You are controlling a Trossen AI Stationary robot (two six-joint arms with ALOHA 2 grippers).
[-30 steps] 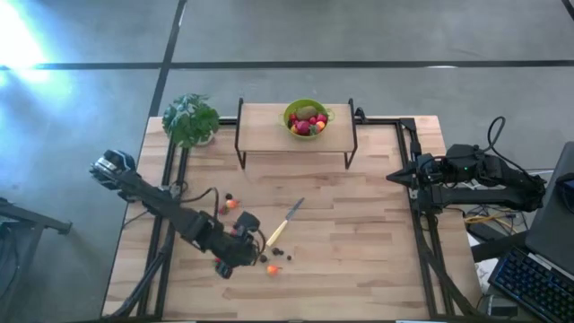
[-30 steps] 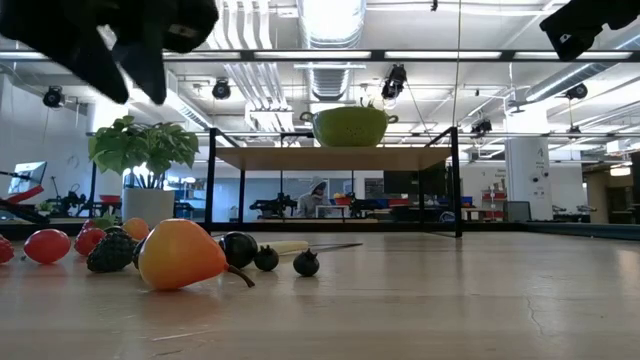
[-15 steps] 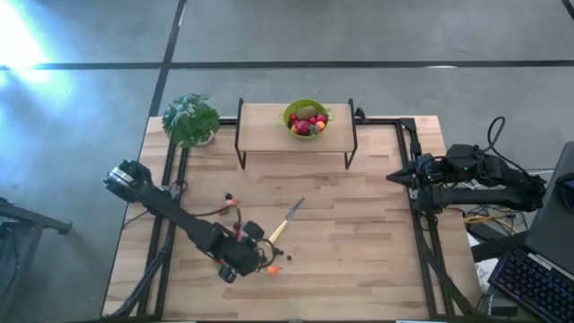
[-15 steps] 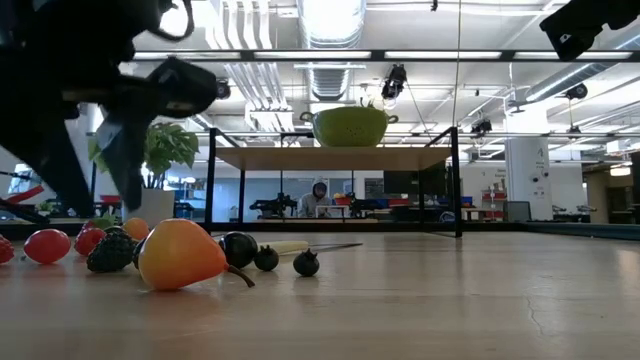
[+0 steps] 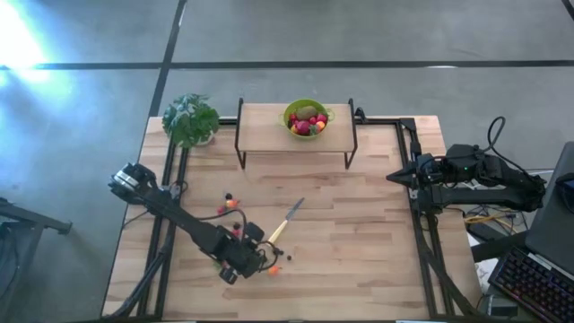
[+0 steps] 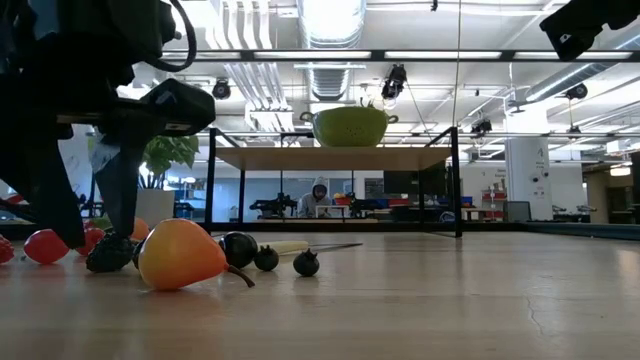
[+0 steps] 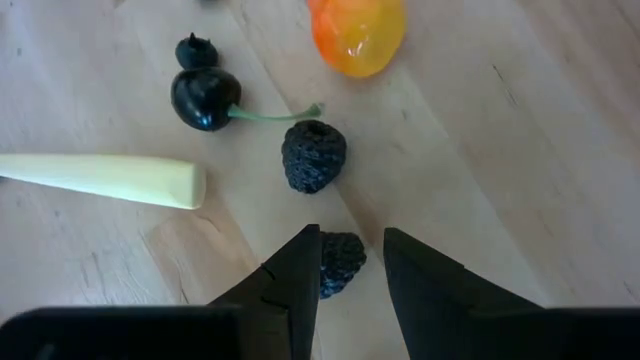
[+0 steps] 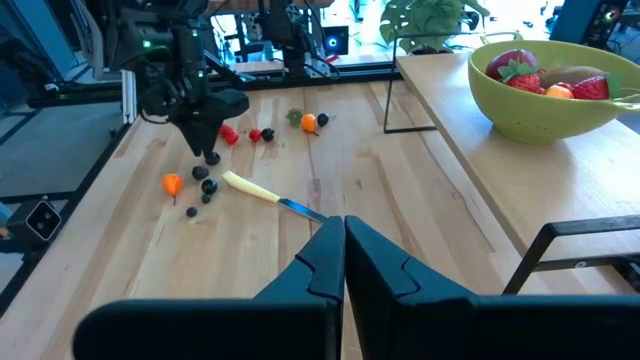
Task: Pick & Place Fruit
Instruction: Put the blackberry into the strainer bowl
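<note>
Blackberries are what you have under the left gripper (image 7: 345, 262): its jaws stand apart, tips down at the wooden table (image 5: 359, 233), and one dark blackberry (image 7: 340, 262) sits right between the two fingers, partly hidden by them. You cannot tell from the wrist view whether the pads touch it. Just ahead of the jaws lies a second blackberry (image 7: 313, 156). Beyond that, off to one side, you see a black cherry (image 7: 204, 97) with a green stem and a smaller dark berry (image 7: 196, 51) touching it. Farther ahead lies an orange-yellow fruit (image 7: 357, 35). The pale knife handle (image 7: 100, 179) lies beside the jaws, apart from them.

From table height, the orange-yellow piece (image 6: 180, 254) stands just beside the fingers, with red pieces (image 6: 46, 245) behind them.

Far beyond the jaws, on the raised shelf (image 5: 269, 130), your green bowl (image 5: 308, 117) already holds red fruit and a brown kiwi-like ball.

Your right gripper (image 8: 344, 232) waits well apart at the table's right edge, jaws pressed together on nothing.
</note>
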